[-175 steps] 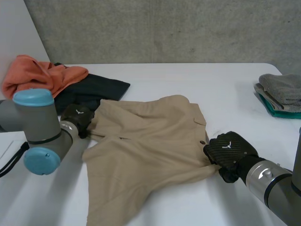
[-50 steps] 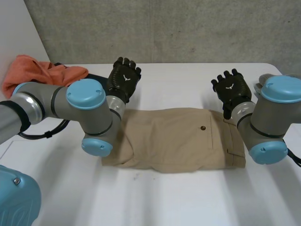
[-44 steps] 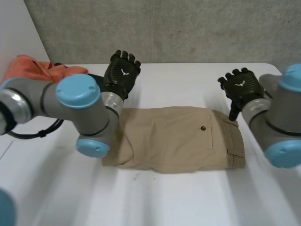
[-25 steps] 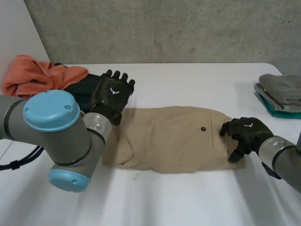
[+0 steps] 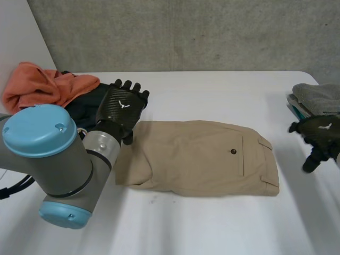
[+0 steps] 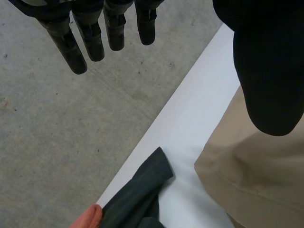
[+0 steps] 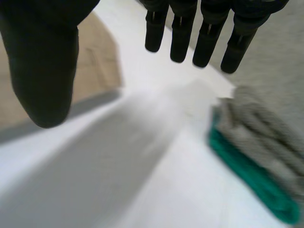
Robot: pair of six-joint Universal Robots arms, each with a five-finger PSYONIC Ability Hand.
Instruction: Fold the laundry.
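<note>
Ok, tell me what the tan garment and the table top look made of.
Tan garment: likely a woven cotton twill, matte; it lies in flat folds with stitched seams and a button. Table: a smooth white top, probably laminate or painted board; the surface is even with no visible grain.

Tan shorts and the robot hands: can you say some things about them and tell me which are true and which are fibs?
1. The tan shorts lie folded on the white table. True.
2. The left robot hand is squeezing the shorts. False: its fingers are straight and hold nothing.
3. The right robot hand is open, off to the side of the shorts, not on them. True.
4. The orange cloth lies on the shorts. False: it sits apart, at the table's far left corner.
</note>
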